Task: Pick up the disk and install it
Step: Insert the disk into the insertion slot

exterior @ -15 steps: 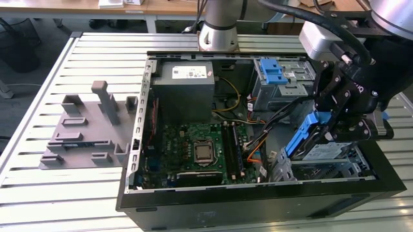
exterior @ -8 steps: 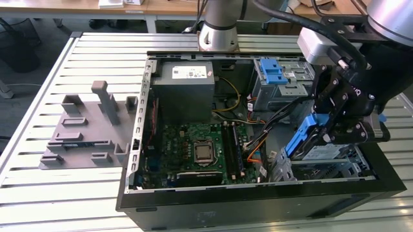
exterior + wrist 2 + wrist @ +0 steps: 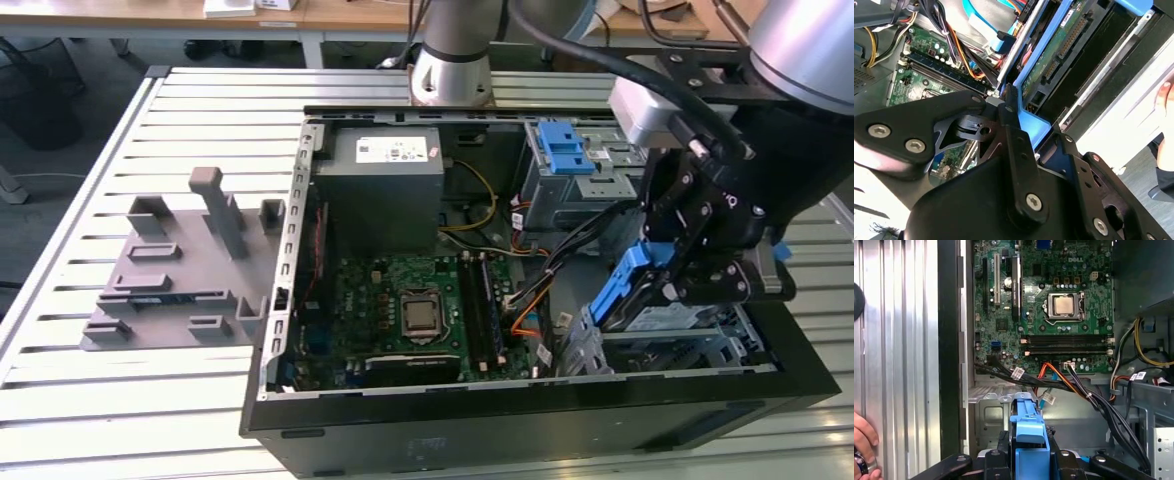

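The hand point(image 3: 697, 285) is pinched on the disk point(image 3: 627, 290). Its black fingers press the blue carrier bracket from both sides, which is clearest in the first wrist view, where the bracket's end point(image 3: 1028, 427) juts out between them. The disk hangs tilted, its lower end in the metal drive cage point(image 3: 694, 345). The cage sits in the corner of the computer case point(image 3: 534, 405) nearest the camera, on the exterior view's right. Whether the disk touches the cage's rails cannot be told, because the hand and arm cover most of it.

In the second wrist view the disk's green circuit-board face point(image 3: 1054, 50) shows at a slant. The rest of it is hidden by the hand's linkage or cut off at the picture's edge.

A bundle of cables point(image 3: 1079, 390) crosses between the cage and the motherboard point(image 3: 400, 300). The grey power supply point(image 3: 380, 180) sits at the case's far edge. A grey fixture point(image 3: 174, 270) stands well apart from the case, towards the edge of the tabletop point(image 3: 200, 110) on the exterior view's left. A person's fingers point(image 3: 863, 437) lie on the slats beside the case wall — only partly in frame.
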